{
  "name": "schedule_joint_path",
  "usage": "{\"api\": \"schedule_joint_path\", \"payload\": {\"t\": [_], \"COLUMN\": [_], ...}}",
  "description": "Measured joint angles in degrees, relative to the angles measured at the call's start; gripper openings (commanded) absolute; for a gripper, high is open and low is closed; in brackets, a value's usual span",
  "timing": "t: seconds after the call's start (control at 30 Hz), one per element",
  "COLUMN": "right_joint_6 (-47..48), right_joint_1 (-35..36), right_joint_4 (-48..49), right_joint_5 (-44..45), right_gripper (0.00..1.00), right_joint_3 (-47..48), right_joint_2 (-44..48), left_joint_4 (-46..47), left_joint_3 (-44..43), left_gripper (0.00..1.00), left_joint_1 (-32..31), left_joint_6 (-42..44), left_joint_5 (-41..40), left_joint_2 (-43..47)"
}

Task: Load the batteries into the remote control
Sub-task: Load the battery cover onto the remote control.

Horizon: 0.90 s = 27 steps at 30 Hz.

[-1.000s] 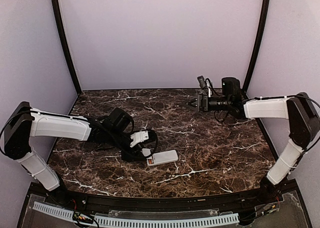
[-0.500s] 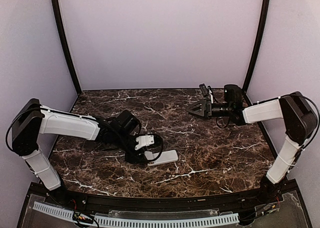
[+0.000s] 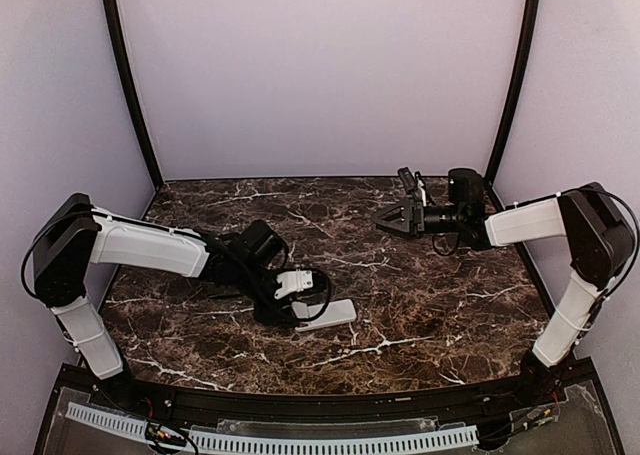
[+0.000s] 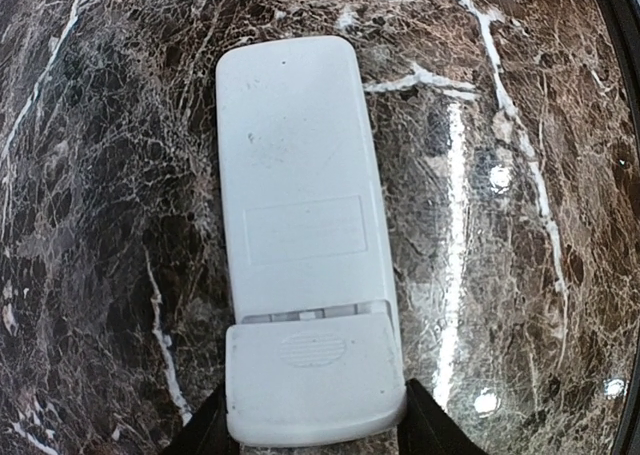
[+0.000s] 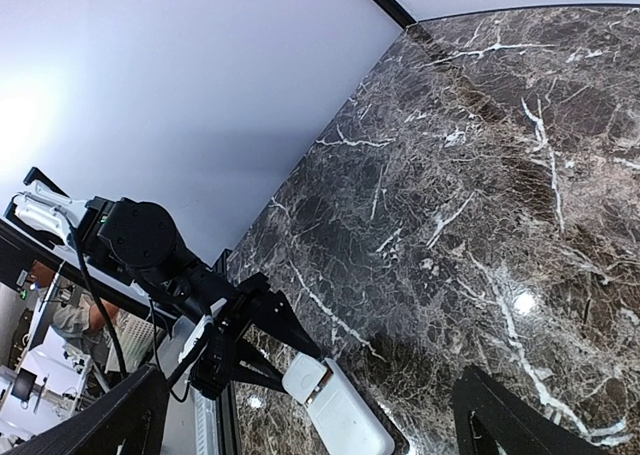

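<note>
Left gripper [image 4: 316, 433] on the remote control [image 4: 300, 225]; right gripper [image 3: 386, 217] spread wide in the air.

The remote control lies back-up on the marble table [image 3: 420, 285], near the middle front. My dark left fingers [image 4: 205, 437] stand half-wide against both sides of its near end, with the ribbed cover [image 4: 312, 375] between them. They seem to pinch it, though only their tips show. My right gripper hangs over the far right, well apart, holding nothing.
</note>
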State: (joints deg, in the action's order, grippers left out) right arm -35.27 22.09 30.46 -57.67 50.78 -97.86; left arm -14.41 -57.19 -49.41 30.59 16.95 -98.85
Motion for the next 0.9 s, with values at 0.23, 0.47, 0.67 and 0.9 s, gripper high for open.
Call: {"api": "schedule_joint_path", "payload": {"t": [0.23,0.47,0.67,0.9], "right_joint_6": [-0.2,-0.48,-0.7,-0.85], "right_joint_1": [0.0,0.0,0.0,0.0], "right_joint_4": [0.2,0.48,0.83,0.9], "right_joint_5": [-0.52,-0.83,-0.94,-1.29], "right_gripper": [0.99,0.99,0.99,0.99], "right_joint_3": [0.2,0.22,0.2,0.2], "right_joint_2": [-0.72,-0.9,-0.94,-0.96], "left_joint_4": [-0.76,-1.38,-1.75,-2.38], "left_joint_3": [-0.07,-0.57,-1.6,-1.99], "left_gripper": [0.38,0.38,0.39,0.4], "left_joint_1": [0.0,0.0,0.0,0.0], "left_joint_6": [0.26,0.26,0.26,0.26], "left_joint_5": [0.04,0.09,0.13,0.22], "left_joint_2": [-0.52,-1.22,-1.92,-2.4]}}
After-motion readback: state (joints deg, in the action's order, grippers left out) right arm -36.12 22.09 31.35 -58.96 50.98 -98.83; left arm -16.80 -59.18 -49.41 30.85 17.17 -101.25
